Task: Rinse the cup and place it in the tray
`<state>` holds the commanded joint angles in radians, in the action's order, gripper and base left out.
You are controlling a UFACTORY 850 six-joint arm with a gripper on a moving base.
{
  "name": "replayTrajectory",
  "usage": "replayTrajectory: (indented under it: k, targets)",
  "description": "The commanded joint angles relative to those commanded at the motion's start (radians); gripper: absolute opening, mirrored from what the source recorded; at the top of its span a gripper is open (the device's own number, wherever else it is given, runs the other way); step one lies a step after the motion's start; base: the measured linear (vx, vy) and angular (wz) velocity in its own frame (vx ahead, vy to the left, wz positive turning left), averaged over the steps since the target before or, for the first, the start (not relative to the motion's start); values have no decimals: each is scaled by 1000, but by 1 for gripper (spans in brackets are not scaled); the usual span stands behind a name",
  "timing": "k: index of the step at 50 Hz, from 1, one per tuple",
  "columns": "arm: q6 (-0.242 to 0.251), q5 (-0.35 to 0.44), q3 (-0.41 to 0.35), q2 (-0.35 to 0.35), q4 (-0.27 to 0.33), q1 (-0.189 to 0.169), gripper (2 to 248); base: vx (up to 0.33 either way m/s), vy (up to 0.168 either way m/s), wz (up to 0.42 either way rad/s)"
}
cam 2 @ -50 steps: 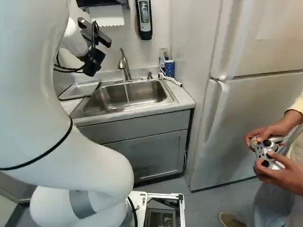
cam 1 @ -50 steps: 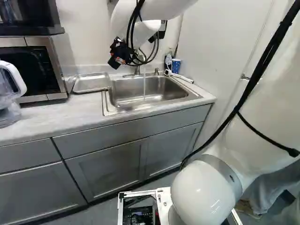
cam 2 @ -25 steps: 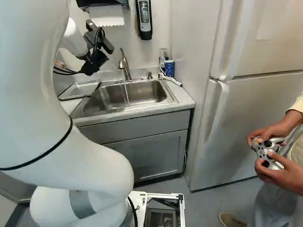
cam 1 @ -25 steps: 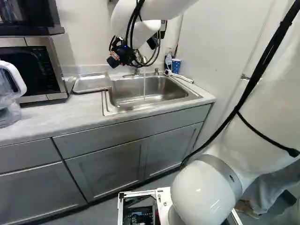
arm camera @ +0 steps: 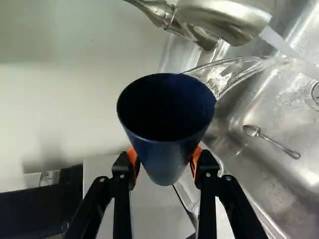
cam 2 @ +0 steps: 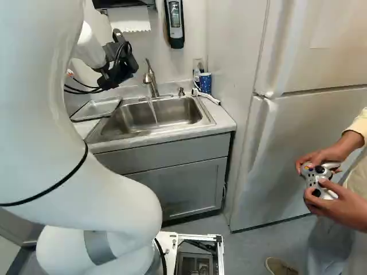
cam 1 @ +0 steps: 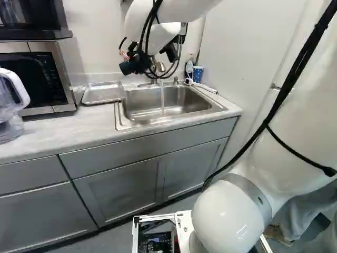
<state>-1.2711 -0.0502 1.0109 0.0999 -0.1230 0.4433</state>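
Cup (arm camera: 165,157) between the orange pads (arm camera: 133,158), gripper (cam 1: 139,61) clamped on its two sides

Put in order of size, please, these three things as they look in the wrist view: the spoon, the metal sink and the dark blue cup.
From largest to smallest, as they look:
1. metal sink, cut off by the view's edge
2. dark blue cup, held nearer the camera
3. spoon

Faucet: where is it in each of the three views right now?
Left base view: upper middle, faucet partly behind the gripper.
Right base view: left of middle, in plain sight right of the gripper.
Wrist view: ahead of the gripper, beyond the blue cup it grips.
Shared landmark: the steel sink, water running into it.
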Motion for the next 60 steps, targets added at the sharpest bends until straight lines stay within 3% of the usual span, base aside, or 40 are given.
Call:
replayTrajectory:
  k: [60]
  targets:
    - [-631, 0, 0, 0, 0, 0, 121, 0, 0, 0]
